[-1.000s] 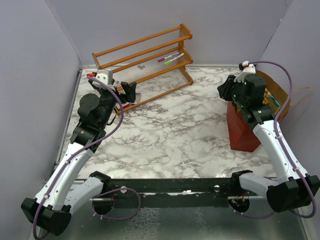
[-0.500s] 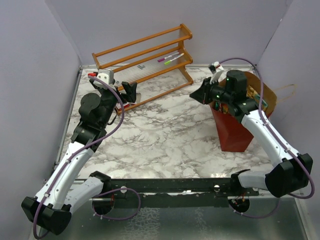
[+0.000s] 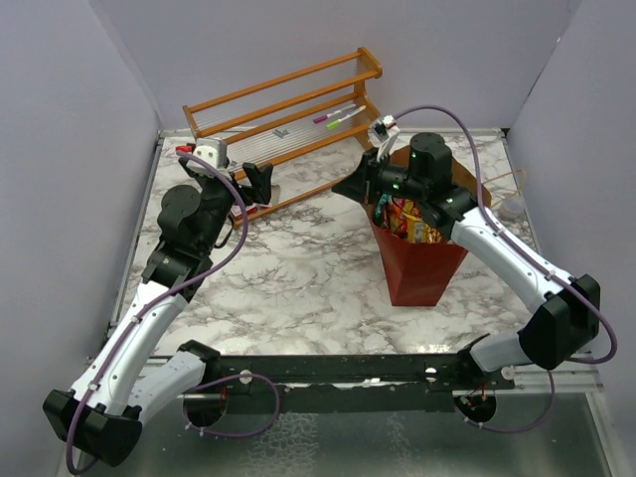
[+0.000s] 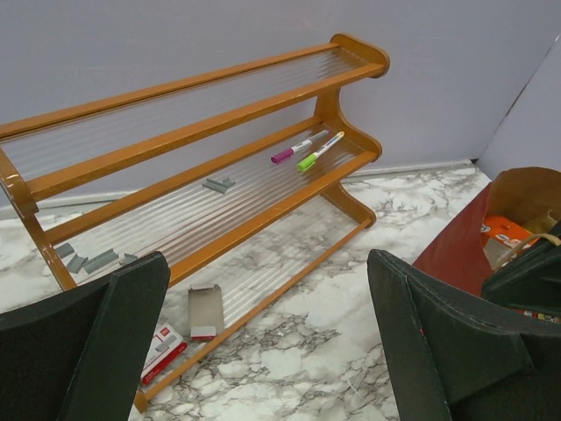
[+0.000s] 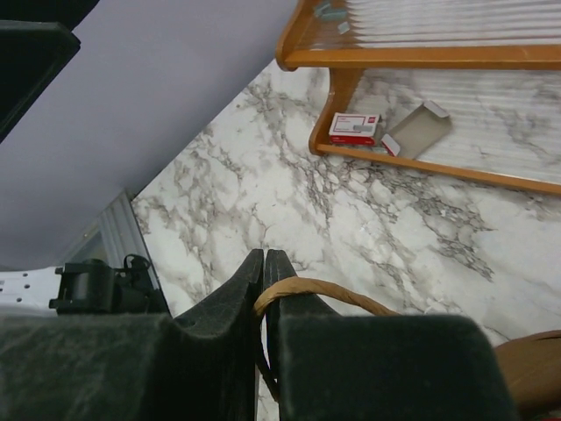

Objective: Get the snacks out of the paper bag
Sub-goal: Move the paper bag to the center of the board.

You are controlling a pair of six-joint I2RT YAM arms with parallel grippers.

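Paper bag (image 3: 417,273) stands upright right of the table's (image 3: 298,268) centre, mouth open. Left gripper (image 4: 265,259) hovers near the far-left corner, fingers spread wide, holding nothing. Right gripper (image 5: 264,256) has its fingers pressed together, pinching the bag's handle (image 5: 316,289). Snacks (image 3: 409,221) fill the bag; none visibly lies outside it, so the whole unloading is left.

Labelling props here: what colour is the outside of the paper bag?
The paper bag is red outside; the top external view shows it best.
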